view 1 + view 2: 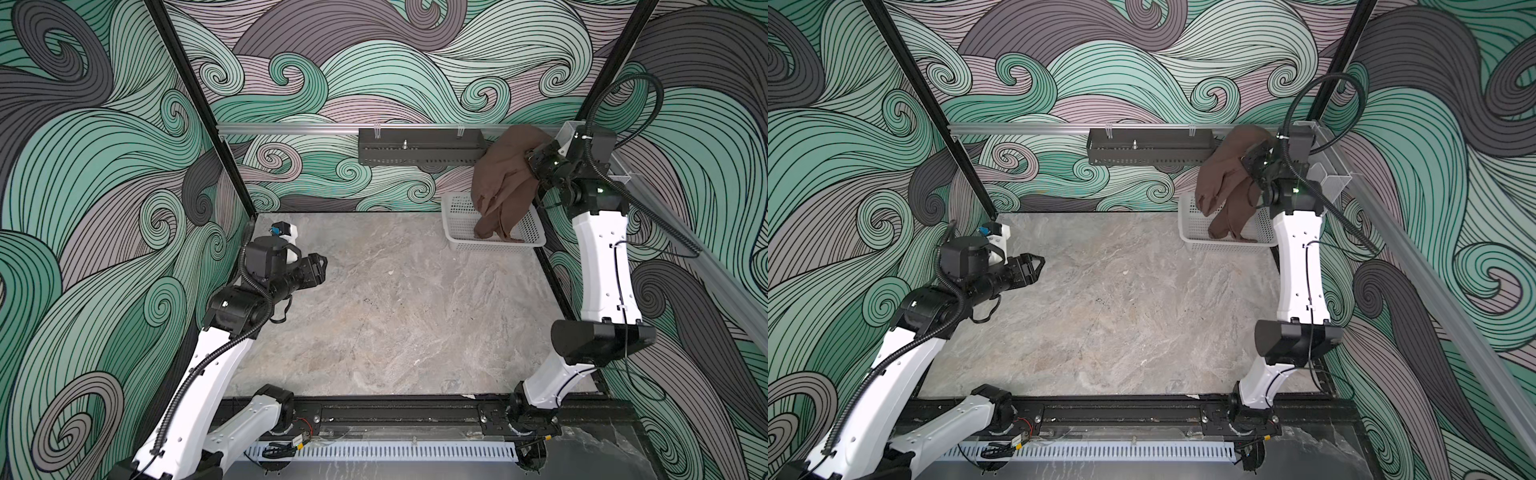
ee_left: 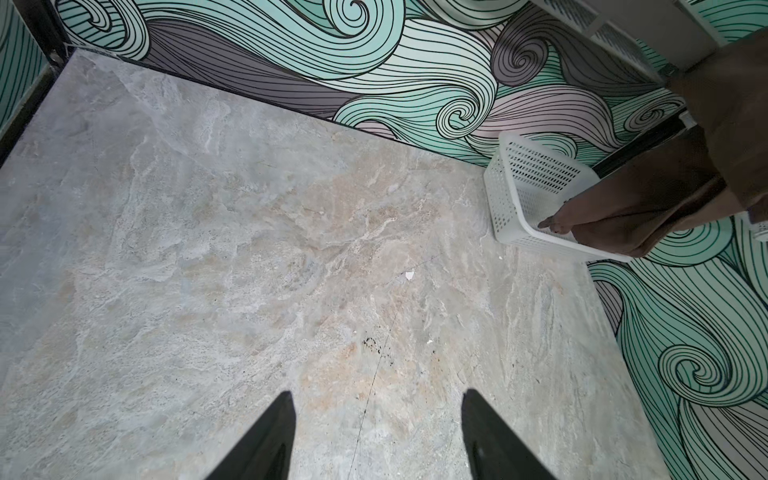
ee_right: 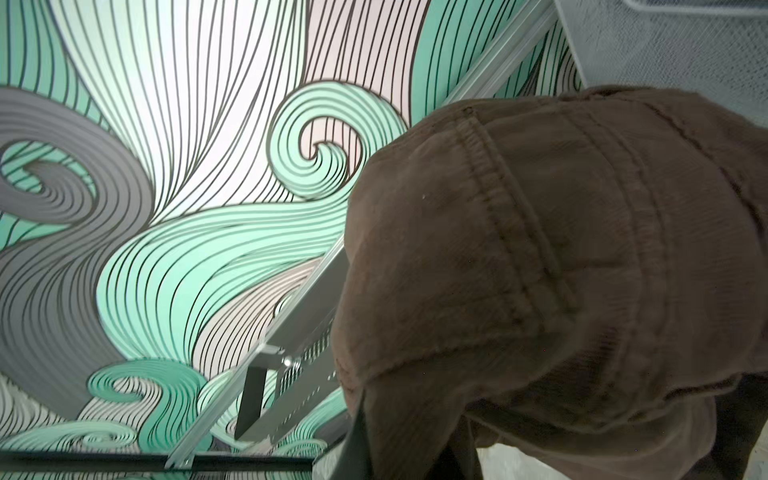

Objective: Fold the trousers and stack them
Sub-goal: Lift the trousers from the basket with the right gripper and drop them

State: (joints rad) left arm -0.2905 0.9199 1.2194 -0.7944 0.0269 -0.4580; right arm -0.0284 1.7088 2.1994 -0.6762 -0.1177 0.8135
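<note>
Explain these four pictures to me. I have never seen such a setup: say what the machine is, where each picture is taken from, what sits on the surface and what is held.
This is a robot with two arms, each ending in a two-fingered tool. Two pictures look down on the whole scene; the other two come from cameras on the wrists. On the marble-look table stands a white basket, at the far right corner. The right tool grips brown trousers, raised so their lower end hangs into the basket. The left tool is open and empty.
</note>
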